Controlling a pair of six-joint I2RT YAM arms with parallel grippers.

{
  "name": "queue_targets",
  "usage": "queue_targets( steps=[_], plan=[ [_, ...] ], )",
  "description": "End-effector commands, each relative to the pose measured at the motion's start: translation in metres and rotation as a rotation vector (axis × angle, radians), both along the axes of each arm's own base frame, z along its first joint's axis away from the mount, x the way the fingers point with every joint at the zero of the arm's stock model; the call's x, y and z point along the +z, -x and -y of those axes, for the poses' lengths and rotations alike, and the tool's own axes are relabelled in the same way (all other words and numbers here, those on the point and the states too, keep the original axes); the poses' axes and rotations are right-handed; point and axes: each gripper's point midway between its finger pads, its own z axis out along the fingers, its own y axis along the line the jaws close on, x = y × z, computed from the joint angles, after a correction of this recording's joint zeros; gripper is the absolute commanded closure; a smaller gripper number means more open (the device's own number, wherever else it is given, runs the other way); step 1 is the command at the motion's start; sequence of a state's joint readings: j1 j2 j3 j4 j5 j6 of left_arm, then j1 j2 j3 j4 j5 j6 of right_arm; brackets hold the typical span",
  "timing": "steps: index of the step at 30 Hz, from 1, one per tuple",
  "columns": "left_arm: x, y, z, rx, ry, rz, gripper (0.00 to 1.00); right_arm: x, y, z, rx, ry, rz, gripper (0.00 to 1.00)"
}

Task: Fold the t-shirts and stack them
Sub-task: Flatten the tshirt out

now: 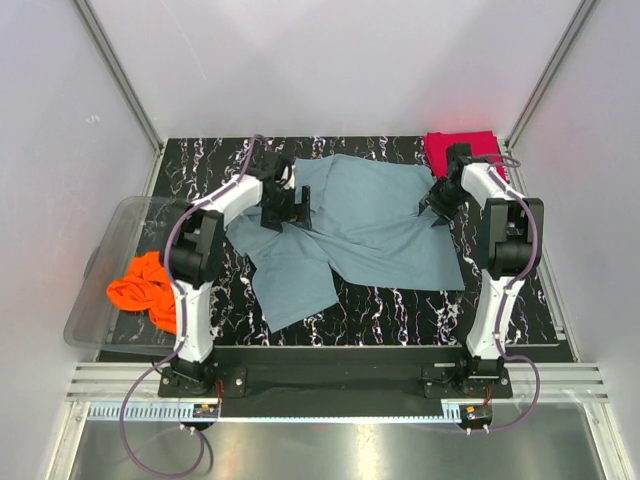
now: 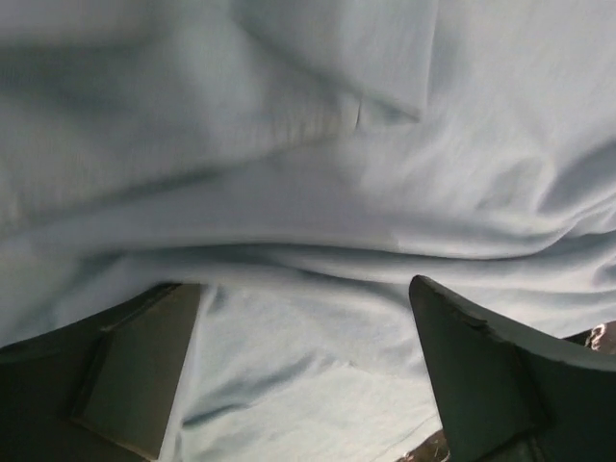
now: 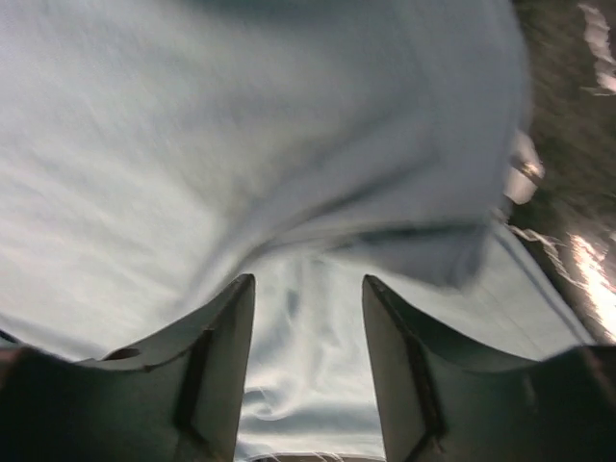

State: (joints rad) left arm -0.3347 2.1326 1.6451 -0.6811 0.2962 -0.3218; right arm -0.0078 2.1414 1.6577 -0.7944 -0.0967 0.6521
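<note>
Grey-blue t-shirt (image 1: 360, 225) lies rumpled mid-surface (image 1: 400, 310). Wrist views show my left hand (image 2: 298, 286) spread wide over it and my right hand (image 3: 308, 281) half spread, pinching nothing. Only the top view shows the red t-shirt (image 1: 462, 148) far right and the orange t-shirt (image 1: 145, 290) at the left bin (image 1: 110, 225).

Top view: we look down on the whole tabletop (image 1: 400, 310) from its near edge; both wrist views press close over the shared grey-blue t-shirt (image 1: 370, 220).

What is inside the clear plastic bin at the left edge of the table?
A bunched-up orange t-shirt lies in the clear plastic bin. The left arm covers the bin's right side, so that part cannot be seen.
</note>
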Motion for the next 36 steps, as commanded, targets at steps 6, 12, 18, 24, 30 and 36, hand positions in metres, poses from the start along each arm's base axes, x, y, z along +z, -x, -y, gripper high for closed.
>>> queue_targets(
  steps=[6,12,18,24,30,36],
  plan=[
    [0.092,0.100,0.000,0.057,0.097,0.154,0.01,0.083,0.075,0.014,0.138,0.106,0.055,0.35],
    [0.064,0.165,-0.016,0.231,0.346,0.053,0.01,0.094,0.129,-0.005,0.126,-0.003,0.098,0.37],
    [0.049,0.216,-0.037,0.395,0.193,-0.003,0.32,0.094,0.155,-0.014,0.129,-0.050,0.113,0.38],
    [-0.005,0.277,-0.051,0.568,0.013,-0.178,0.36,0.105,0.160,-0.021,0.129,-0.088,0.163,0.39],
    [-0.014,0.279,-0.065,0.594,-0.142,-0.143,0.38,0.100,0.170,-0.023,0.141,-0.100,0.155,0.39],
    [-0.022,0.275,-0.066,0.586,-0.193,-0.148,0.37,0.091,0.181,-0.025,0.134,-0.112,0.132,0.39]
  ],
)
